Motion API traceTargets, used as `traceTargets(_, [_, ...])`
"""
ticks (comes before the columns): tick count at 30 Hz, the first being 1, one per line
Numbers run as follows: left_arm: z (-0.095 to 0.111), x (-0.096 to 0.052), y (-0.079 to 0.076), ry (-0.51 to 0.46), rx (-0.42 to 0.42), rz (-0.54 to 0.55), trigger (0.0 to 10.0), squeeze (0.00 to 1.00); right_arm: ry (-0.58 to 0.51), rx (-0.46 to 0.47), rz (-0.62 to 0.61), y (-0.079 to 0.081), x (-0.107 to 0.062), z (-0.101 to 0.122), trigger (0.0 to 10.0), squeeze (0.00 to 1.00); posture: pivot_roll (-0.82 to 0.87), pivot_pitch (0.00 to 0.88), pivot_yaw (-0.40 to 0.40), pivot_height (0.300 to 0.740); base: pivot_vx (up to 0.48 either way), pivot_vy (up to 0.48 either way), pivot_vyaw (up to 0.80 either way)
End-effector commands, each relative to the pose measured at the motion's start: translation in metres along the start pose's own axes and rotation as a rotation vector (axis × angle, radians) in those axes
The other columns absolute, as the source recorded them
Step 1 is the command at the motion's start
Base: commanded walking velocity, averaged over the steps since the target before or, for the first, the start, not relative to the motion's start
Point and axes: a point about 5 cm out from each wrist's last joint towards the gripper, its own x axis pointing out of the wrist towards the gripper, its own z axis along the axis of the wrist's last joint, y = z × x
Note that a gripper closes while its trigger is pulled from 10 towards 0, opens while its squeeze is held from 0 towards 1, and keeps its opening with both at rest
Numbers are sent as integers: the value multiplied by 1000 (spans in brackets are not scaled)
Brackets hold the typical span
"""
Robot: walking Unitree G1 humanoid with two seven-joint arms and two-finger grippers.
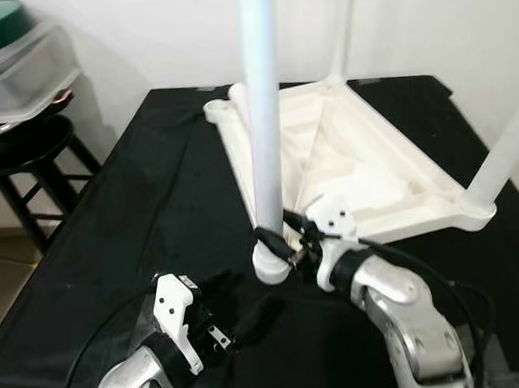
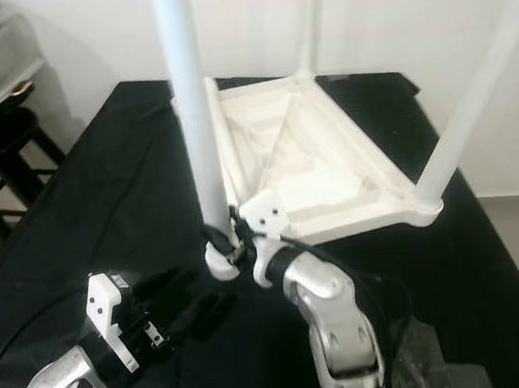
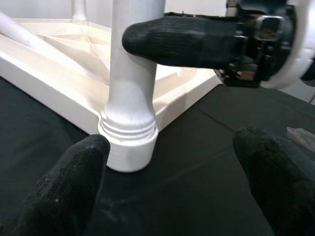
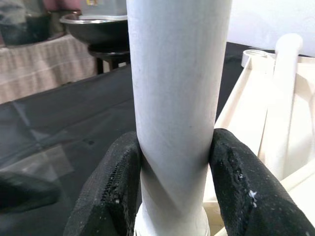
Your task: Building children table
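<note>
Right gripper (image 1: 277,246): its two black knit-textured fingers (image 4: 114,187) are clamped on the near leg (image 1: 263,113), just above the ribbed collar.
Near leg: a smooth white round tube, held upright, its long axis vertical, seated in the near corner socket.
Left gripper (image 1: 243,326): spread wide, nothing held, low over the cloth just short of the socket.
Table top (image 1: 365,163): white ribbed plastic, laid upside down on the black cloth (image 1: 153,211).
Upright legs counted: three.
Beside: a dark stool (image 1: 24,168) is seen, bearing a clear bin (image 1: 11,61).
</note>
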Motion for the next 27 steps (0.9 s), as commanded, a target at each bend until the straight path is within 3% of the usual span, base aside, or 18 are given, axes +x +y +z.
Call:
traceTargets(1, [-5, -3, 2, 20, -2, 13, 10000, 0, 239, 43, -141, -18, -8, -47, 0, 0, 21, 191, 24, 740, 0, 0, 0])
traceTargets(2, [-5, -3, 2, 20, -2, 13, 10000, 0, 239, 43, -141, -18, -8, -47, 0, 0, 21, 191, 24, 740, 0, 0, 0])
traceTargets(3, [-4, -3, 2, 18, -1, 17, 10000, 0, 244, 35, -145, -17, -9, -46, 5451, 0, 20, 192, 22, 740, 0, 0, 0])
traceTargets(5, [-4, -3, 2, 17, -1, 20, 10000, 0, 248, 30, -149, -17, -9, -45, 5451, 0, 20, 192, 22, 740, 0, 0, 0])
traceTargets(6, [-4, -2, 2, 16, -1, 21, 10000, 0, 215, 30, -66, -18, -6, -38, 10000, 1000, 18, 190, 26, 740, 0, 0, 0])
traceTargets(7, [-4, -2, 2, 16, -1, 21, 10000, 0, 215, 30, -66, -18, -6, -38, 10000, 1000, 18, 190, 26, 740, 0, 0, 0])
traceTargets(8, [-5, -2, 1, 15, -4, 19, 10000, 0, 134, 25, 96, -16, -1, -16, 10000, 1000, 23, 188, 25, 740, 0, 0, 0])
traceTargets(9, [-5, -1, 1, 15, -5, 17, 10000, 0, 97, 0, 143, -17, 0, -6, 10000, 1000, 21, 189, 24, 740, 0, 0, 0])
traceTargets(16, [-5, 0, 0, 13, -7, 15, 10000, 0, 28, -86, 321, -34, -1, 13, 10000, 1000, 26, 189, 20, 740, 0, 0, 0])
traceTargets(17, [-5, 0, 0, 12, -7, 15, 10000, 0, 26, -147, 388, -39, -2, 16, 10000, 0, 31, 190, 21, 740, 0, 0, 0])
traceTargets(20, [-4, 0, -1, 11, -8, 15, 10000, 0, 59, -222, 494, -53, 2, 20, 10000, 0, 38, 191, 18, 740, 0, 0, 0])
traceTargets(23, [-4, 0, -2, 11, -8, 16, 10000, 0, 103, -289, 526, -61, 9, 19, 10000, 0, 45, 190, 20, 740, 0, 0, 0])
traceTargets(27, [-4, 0, -2, 11, -7, 16, 10000, 0, 91, -280, 581, -65, 17, 25, 10000, 0, 50, 189, 19, 740, 0, 0, 0])
